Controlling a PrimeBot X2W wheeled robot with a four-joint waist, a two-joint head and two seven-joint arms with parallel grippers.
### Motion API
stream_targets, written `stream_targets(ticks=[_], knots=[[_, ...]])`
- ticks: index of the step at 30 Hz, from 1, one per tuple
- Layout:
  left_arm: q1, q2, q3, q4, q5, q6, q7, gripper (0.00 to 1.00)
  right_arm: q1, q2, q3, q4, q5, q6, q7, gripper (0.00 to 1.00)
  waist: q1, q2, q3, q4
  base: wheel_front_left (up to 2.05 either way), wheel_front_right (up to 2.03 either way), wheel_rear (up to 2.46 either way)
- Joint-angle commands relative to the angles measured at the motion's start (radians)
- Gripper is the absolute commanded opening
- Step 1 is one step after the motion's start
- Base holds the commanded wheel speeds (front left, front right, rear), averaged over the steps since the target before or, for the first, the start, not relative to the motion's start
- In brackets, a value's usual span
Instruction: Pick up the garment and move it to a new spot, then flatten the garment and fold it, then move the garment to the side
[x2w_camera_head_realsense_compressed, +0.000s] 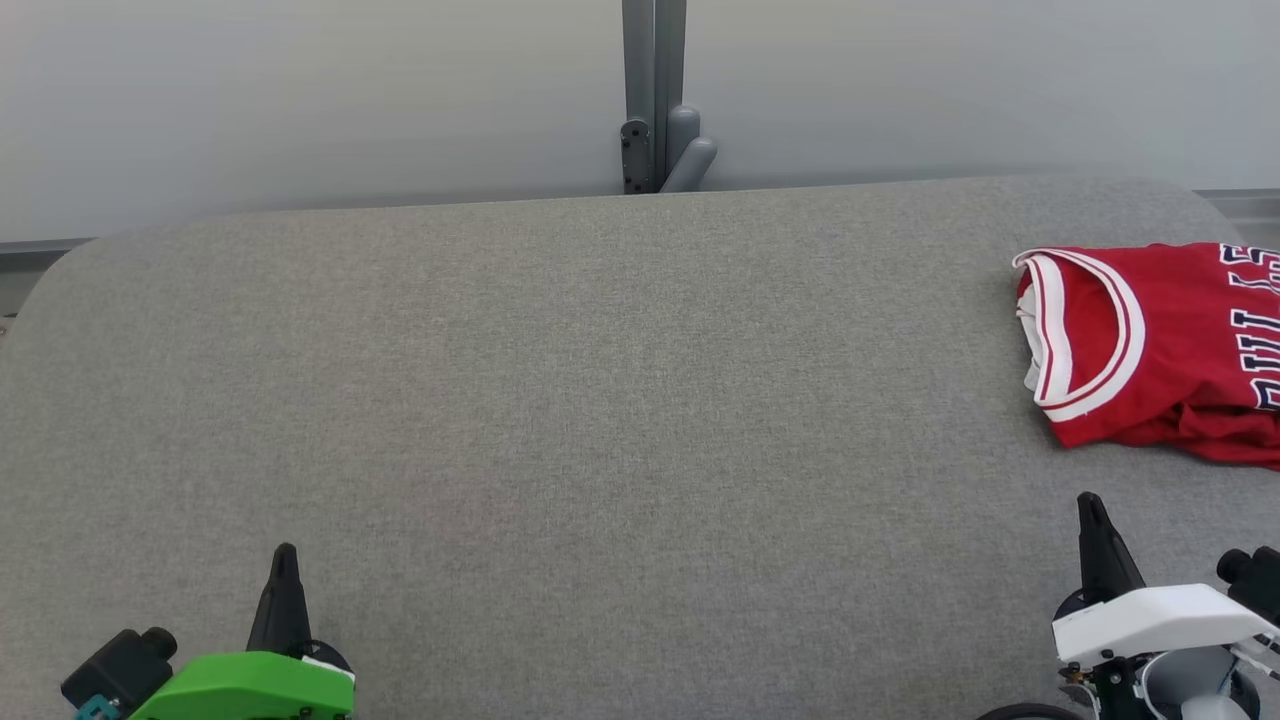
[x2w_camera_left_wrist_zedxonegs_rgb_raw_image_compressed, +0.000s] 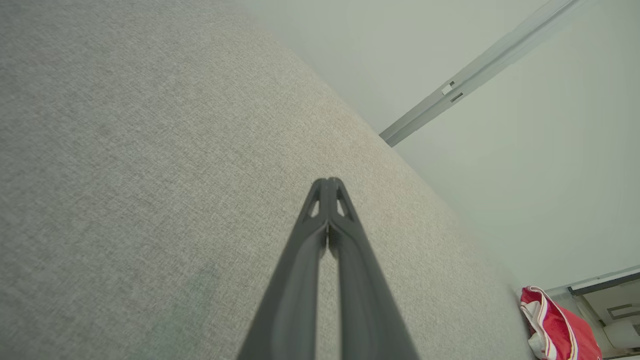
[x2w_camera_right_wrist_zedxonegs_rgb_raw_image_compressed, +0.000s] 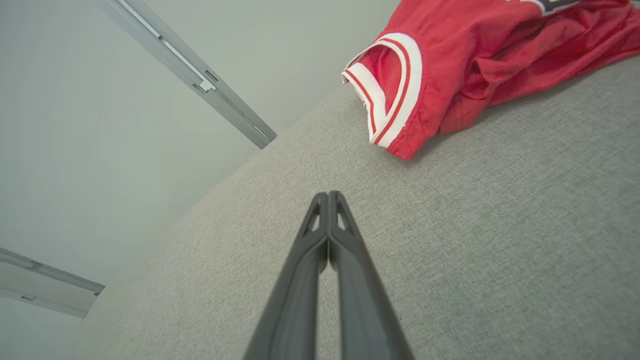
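Lying crumpled at the far right of the tabletop (x2w_camera_head_realsense_compressed: 600, 400), the red garment (x2w_camera_head_realsense_compressed: 1170, 350) is looking light, limp and slippery (its white-banded trim (x2w_camera_head_realsense_compressed: 1132, 335) is probably offering the firmest pinch), while the left pincer (x2w_camera_head_realsense_compressed: 285, 555) and right pincer (x2w_camera_head_realsense_compressed: 1090, 508) are sitting closed, empty, clear of it.

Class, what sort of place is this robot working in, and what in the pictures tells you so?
Probably a robot test room rather than a home: a grey fabric-covered table before a bare pale wall with a metal post, and one red jersey lying on it.
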Motion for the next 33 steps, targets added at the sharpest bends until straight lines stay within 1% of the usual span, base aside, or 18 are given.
stream_targets(ticks=[1,19,33], knots=[[-0.033,0.005,0.007,-0.017,-0.034,0.004,0.008,0.0,-0.029,-0.008,0.0,-0.006,0.04,0.0,0.008,0.0,0.0,0.0,0.001,0.0,0.0,0.0,0.0],[-0.075,0.007,0.025,-0.028,-0.245,0.011,0.064,0.0,-0.078,-0.008,0.007,0.015,0.285,-0.001,0.065,0.0,0.0,0.0,0.008,-0.004,0.0,0.0,0.0],[-0.103,0.008,0.036,-0.036,-0.374,0.015,0.098,0.0,-0.107,-0.008,0.011,0.028,0.438,-0.001,0.101,0.0,0.0,0.0,0.013,-0.007,0.0,0.0,0.0]])
